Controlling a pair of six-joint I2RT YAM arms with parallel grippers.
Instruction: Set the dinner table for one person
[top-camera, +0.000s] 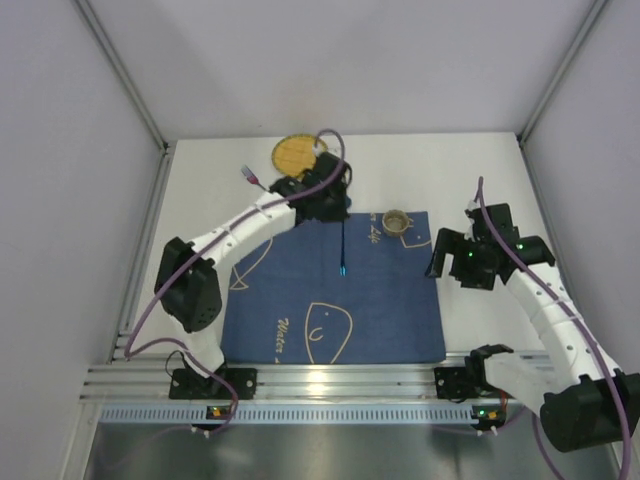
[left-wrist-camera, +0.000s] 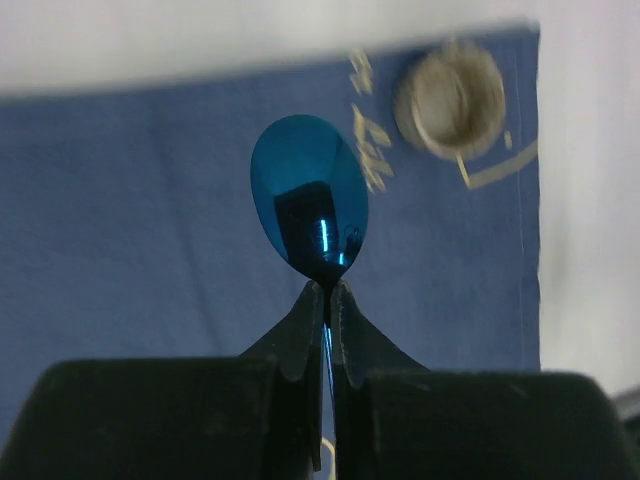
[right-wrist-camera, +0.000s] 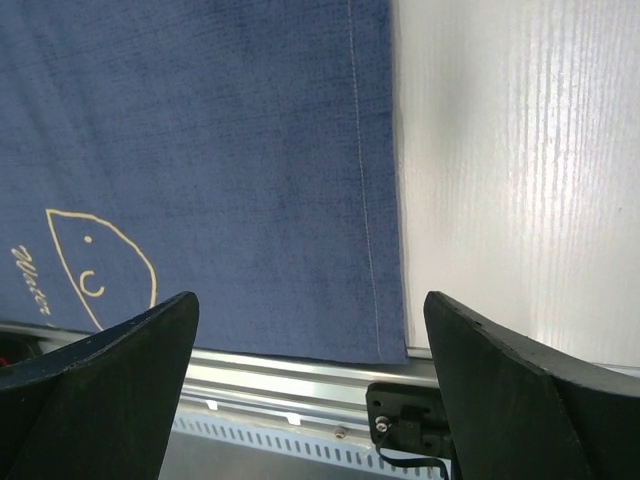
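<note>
The left gripper (left-wrist-camera: 327, 295) is clamped tight on the handle of a blue spoon (left-wrist-camera: 308, 205), whose bowl points out past the fingertips above the far middle of the mat (top-camera: 300, 290). Whether the spoon touches the mat cannot be told. The right gripper (right-wrist-camera: 310, 305) hangs over the mat's right edge about midway along it, its fingers (right-wrist-camera: 120, 360) spread wide and holding nothing. A small cup (top-camera: 397, 220) stands on the mat just inside its far right corner. Beyond the mat's far edge, towards the left, a round yellow plate (top-camera: 297, 153) lies on the table (top-camera: 480, 170), and a fork (top-camera: 252, 177) rests just to the plate's left, also off the mat. The white table lies beneath the mat and shows bare along the mat's left, right and far sides. Pale line drawings and lettering mark the mat's dark blue cloth.
</note>
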